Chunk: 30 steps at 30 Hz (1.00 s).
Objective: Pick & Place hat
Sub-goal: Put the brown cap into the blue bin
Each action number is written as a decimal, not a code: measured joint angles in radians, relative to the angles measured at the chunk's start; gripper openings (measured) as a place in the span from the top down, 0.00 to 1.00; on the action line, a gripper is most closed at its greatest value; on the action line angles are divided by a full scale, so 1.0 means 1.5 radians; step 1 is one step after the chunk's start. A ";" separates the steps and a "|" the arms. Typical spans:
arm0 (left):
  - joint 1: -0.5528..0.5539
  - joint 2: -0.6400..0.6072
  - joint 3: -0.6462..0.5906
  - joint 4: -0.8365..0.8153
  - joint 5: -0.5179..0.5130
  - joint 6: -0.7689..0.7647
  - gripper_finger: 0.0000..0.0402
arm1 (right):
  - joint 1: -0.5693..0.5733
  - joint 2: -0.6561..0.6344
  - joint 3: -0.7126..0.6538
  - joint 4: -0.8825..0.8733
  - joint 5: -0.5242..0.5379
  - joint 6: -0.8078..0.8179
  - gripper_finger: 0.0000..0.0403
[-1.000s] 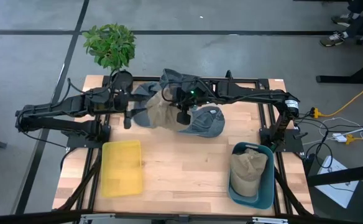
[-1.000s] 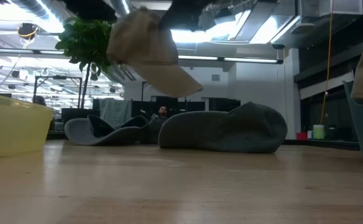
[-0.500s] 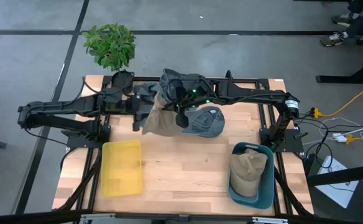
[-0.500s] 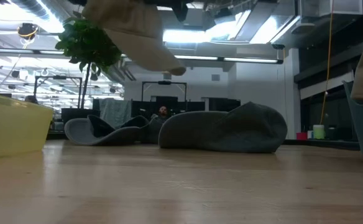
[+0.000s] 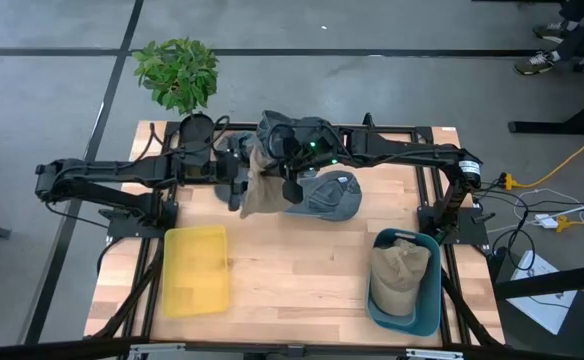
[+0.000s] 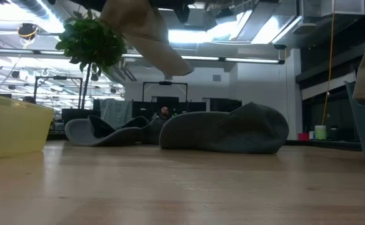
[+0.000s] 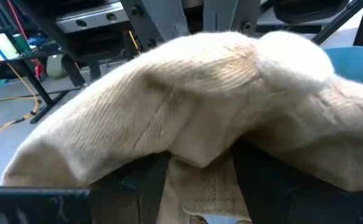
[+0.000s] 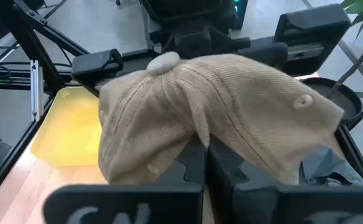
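Observation:
A beige hat (image 5: 260, 188) hangs high over the table's far middle, with my right gripper (image 5: 289, 186) shut on it. In the low view only its lower part (image 6: 146, 34) shows, at the top of the picture. My left gripper (image 5: 238, 188) reaches in level from the table's left and is open. Its two fingers stand on either side of a hanging flap of the hat (image 7: 200, 183). The hat's crown (image 7: 219, 87) fills the left wrist view. My right gripper pinches a fold of the beige hat's cloth (image 8: 201, 135) between its two fingers, coming from the table's right and slanting slightly down. The hat drapes over the fingers and hangs clear of the table. Whether my left gripper's fingers (image 7: 147, 186) touch the flap between them, I cannot tell.
Grey hats lie on the far half of the table (image 5: 328, 196), (image 5: 294, 130), (image 5: 232, 148). A yellow tray (image 5: 197, 268) sits near left. A teal bin (image 5: 427, 300) at near right holds another beige hat (image 5: 400, 270). A potted plant (image 5: 177, 72) stands at the far left corner.
My left gripper has gone toward the table's right, up to the hanging hat, staying open. My right gripper has turned at the wrist while shifting a little and rising. The beige hat has tipped with it, and now hangs narrower and a little higher.

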 joint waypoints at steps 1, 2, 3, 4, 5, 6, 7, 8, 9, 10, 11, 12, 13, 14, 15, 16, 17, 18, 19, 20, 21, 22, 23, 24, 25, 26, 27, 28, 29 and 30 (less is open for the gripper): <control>0.000 -0.004 0.000 -0.005 -0.001 0.001 0.55 | 0.000 0.000 0.000 0.000 0.000 0.000 0.99; 0.000 -0.013 0.000 -0.019 -0.002 0.004 0.55 | 0.000 0.000 0.000 -0.001 0.000 0.000 0.99; 0.000 -0.023 0.000 -0.032 -0.004 0.007 0.55 | 0.000 0.000 0.000 -0.001 0.000 -0.001 0.99; 0.000 -0.035 0.000 -0.044 -0.008 0.009 0.55 | 0.000 0.000 0.000 -0.002 0.000 0.000 0.99; 0.000 -0.049 0.000 -0.060 -0.014 0.009 0.55 | 0.000 0.000 0.000 -0.003 0.000 0.000 0.99; 0.000 -0.064 0.000 -0.079 -0.021 0.008 0.55 | 0.000 0.000 0.000 -0.004 0.000 0.001 0.99; 0.000 -0.079 0.000 -0.098 -0.028 0.007 0.55 | 0.000 0.000 0.000 -0.006 0.000 0.001 0.99; 0.000 -0.096 0.000 -0.114 -0.034 0.002 0.55 | 0.000 0.000 0.000 -0.008 0.000 0.000 0.99; 0.000 -0.112 0.000 -0.127 -0.040 -0.003 0.55 | 0.000 0.000 0.000 -0.010 0.000 0.000 0.99; 0.000 -0.128 0.000 -0.139 -0.044 -0.009 0.55 | 0.000 0.000 0.000 -0.010 0.000 0.001 0.99; 0.000 -0.144 0.000 -0.150 -0.045 -0.015 0.55 | 0.000 0.000 0.000 -0.010 0.000 0.003 0.99; 0.000 -0.158 0.000 -0.153 -0.045 -0.022 0.55 | 0.000 0.000 0.000 -0.010 0.000 0.005 0.99; 0.000 -0.171 0.000 -0.154 -0.045 -0.030 0.55 | 0.000 0.000 0.000 -0.010 0.005 0.010 0.99; 0.000 -0.184 0.000 -0.155 -0.044 -0.036 0.55 | 0.000 0.000 0.000 -0.010 0.018 0.018 0.99; 0.000 -0.194 0.000 -0.154 -0.041 -0.046 0.55 | 0.001 0.000 0.000 -0.010 0.035 0.025 0.99; 0.000 -0.202 0.000 -0.152 -0.038 -0.055 0.55 | 0.001 0.000 0.000 -0.012 0.053 0.031 0.99; 0.000 -0.208 0.000 -0.151 -0.036 -0.065 0.55 | 0.001 0.000 0.000 -0.014 0.071 0.035 0.99; 0.000 -0.213 0.000 -0.151 -0.034 -0.073 0.55 | 0.000 0.000 0.000 -0.015 0.089 0.038 0.99; 0.000 -0.215 0.000 -0.152 -0.031 -0.081 0.55 | 0.000 0.000 0.000 -0.015 0.105 0.043 0.99; 0.000 -0.216 0.000 -0.153 -0.025 -0.086 0.55 | 0.000 0.000 0.000 -0.015 0.119 0.047 0.99; 0.000 -0.216 0.000 -0.153 -0.019 -0.091 0.55 | 0.000 0.001 0.000 -0.015 0.131 0.050 0.99; 0.000 -0.215 0.000 -0.153 -0.016 -0.095 0.55 | 0.000 0.002 0.000 -0.014 0.142 0.051 0.99; 0.000 -0.215 0.000 -0.153 -0.014 -0.099 0.55 | 0.000 0.003 0.000 -0.015 0.149 0.051 0.99; 0.000 -0.213 0.000 -0.153 -0.014 -0.104 0.55 | 0.000 0.003 0.000 -0.015 0.156 0.051 0.99; 0.000 -0.209 0.000 -0.153 -0.014 -0.110 0.55 | 0.000 0.006 0.000 -0.015 0.158 0.051 0.99; 0.000 -0.205 0.000 -0.153 -0.014 -0.116 0.55 | 0.000 0.009 0.000 -0.014 0.158 0.051 0.99; 0.000 -0.199 0.000 -0.154 -0.015 -0.120 0.55 | 0.000 0.012 0.000 -0.012 0.158 0.051 0.99; 0.000 -0.194 0.000 -0.157 -0.016 -0.124 0.55 | 0.000 0.015 0.000 -0.014 0.158 0.050 0.99; 0.000 -0.187 0.000 -0.159 -0.018 -0.126 0.55 | 0.000 0.017 0.000 -0.015 0.158 0.050 0.99; 0.000 -0.181 0.000 -0.158 -0.021 -0.127 0.55 | 0.000 0.020 0.000 -0.015 0.158 0.050 0.99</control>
